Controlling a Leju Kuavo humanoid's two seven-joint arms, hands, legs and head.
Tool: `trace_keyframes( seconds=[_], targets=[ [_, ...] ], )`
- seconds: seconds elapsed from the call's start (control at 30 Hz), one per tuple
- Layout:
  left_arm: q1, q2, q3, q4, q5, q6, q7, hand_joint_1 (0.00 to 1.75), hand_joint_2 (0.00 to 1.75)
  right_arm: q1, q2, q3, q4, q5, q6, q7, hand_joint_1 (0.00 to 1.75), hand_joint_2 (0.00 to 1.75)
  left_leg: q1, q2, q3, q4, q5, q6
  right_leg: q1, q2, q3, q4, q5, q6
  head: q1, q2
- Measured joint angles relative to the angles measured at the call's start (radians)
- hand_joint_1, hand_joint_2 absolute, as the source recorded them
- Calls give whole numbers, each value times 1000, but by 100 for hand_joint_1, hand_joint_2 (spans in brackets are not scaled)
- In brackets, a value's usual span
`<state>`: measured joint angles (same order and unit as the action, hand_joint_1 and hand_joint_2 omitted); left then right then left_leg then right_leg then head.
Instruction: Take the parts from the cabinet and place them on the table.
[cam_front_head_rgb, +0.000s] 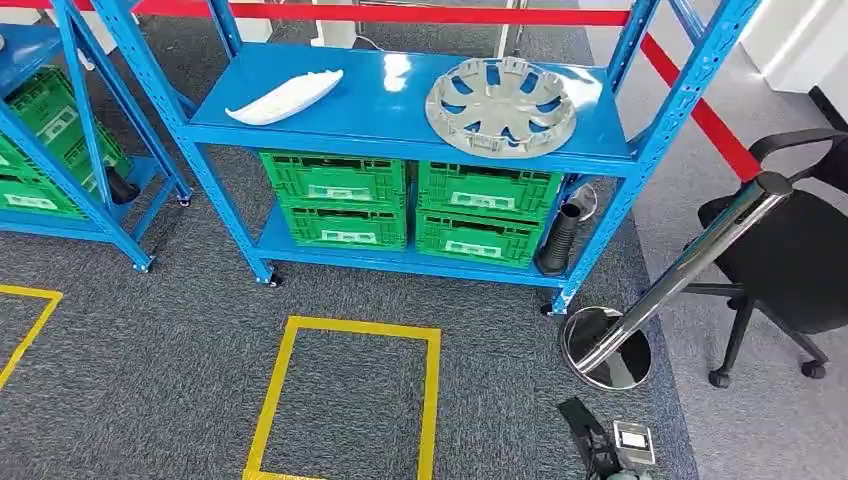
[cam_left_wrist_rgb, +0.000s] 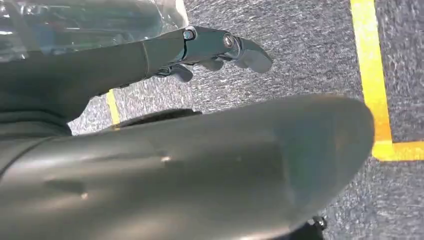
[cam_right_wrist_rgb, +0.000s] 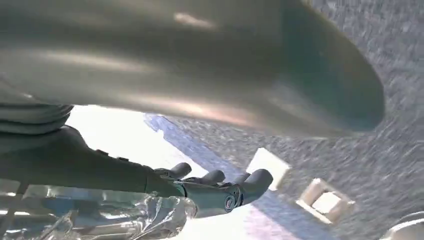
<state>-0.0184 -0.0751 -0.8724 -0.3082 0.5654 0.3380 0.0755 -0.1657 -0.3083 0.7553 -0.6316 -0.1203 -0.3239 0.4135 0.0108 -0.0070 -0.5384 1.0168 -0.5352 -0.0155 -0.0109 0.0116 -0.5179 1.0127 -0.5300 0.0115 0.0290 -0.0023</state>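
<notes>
Head view bright and sharp, glare on the blue shelf (cam_front_head_rgb: 400, 75); wrist views blurred, one overexposed

No writing can be read anywhere. The green crates (cam_front_head_rgb: 335, 180) under the blue shelf (cam_front_head_rgb: 400, 100) each carry a pale label on the front (too small and blurred to make out), and nothing else bears a legible mark.
</notes>
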Motion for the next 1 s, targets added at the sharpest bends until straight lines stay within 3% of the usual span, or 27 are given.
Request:
trace_keyframes(
  seconds=[0.43,1.0],
  targets=[
    [-26,-3,-126,6,41,12,11,0,0,-56,-82,-54,-252,347,181,71,0,0,0,-2,0,-1,1,-1,0,-2,1,0,0,-1,0,0],
    [-62,-4,-258,16,69,10,29,0,0,-320,-163,-57,-596,738,446,156,0,0,0,-2,0,-1,2,-2,0,-3,1,1,0,-1,1,0]
  ],
)
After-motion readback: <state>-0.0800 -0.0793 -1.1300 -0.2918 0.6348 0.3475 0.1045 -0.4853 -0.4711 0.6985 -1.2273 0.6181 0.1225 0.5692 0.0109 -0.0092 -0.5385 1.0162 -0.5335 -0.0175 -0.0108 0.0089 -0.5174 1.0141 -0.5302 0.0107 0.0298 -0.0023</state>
